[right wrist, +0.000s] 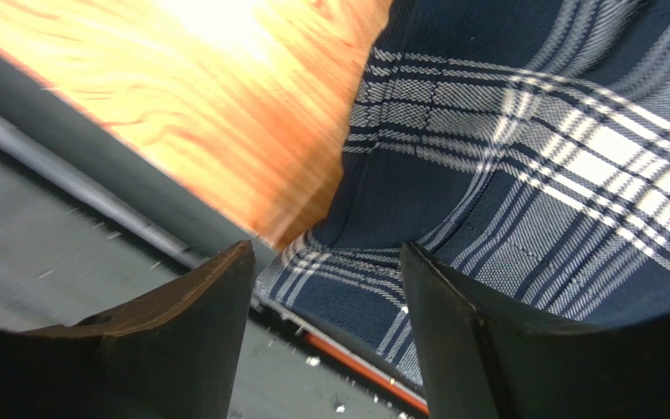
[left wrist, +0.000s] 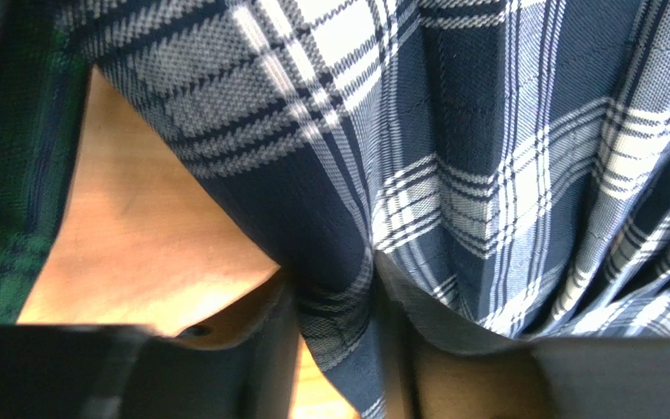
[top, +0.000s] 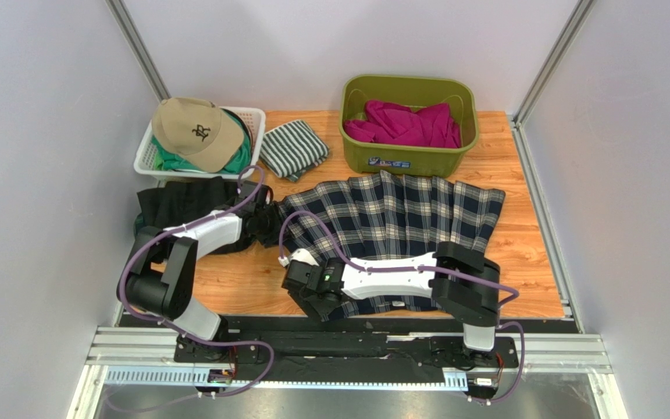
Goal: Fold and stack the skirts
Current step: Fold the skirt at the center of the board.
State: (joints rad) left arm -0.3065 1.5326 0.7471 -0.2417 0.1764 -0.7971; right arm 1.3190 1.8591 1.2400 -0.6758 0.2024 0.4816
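The navy-white-grey plaid skirt lies spread across the middle of the wooden table. My left gripper is at its far left corner. In the left wrist view the gripper is shut on a bunched fold of the plaid skirt. My right gripper is at the skirt's near left corner. In the right wrist view it stands open, with the plaid hem lying between its fingers. A black skirt lies at the left. Dark green tartan cloth shows beside the plaid.
An olive tub holding magenta cloth stands at the back. A white basket with a tan cap is at the back left, a striped folded cloth next to it. The table's near edge and a dark rail lie under my right gripper.
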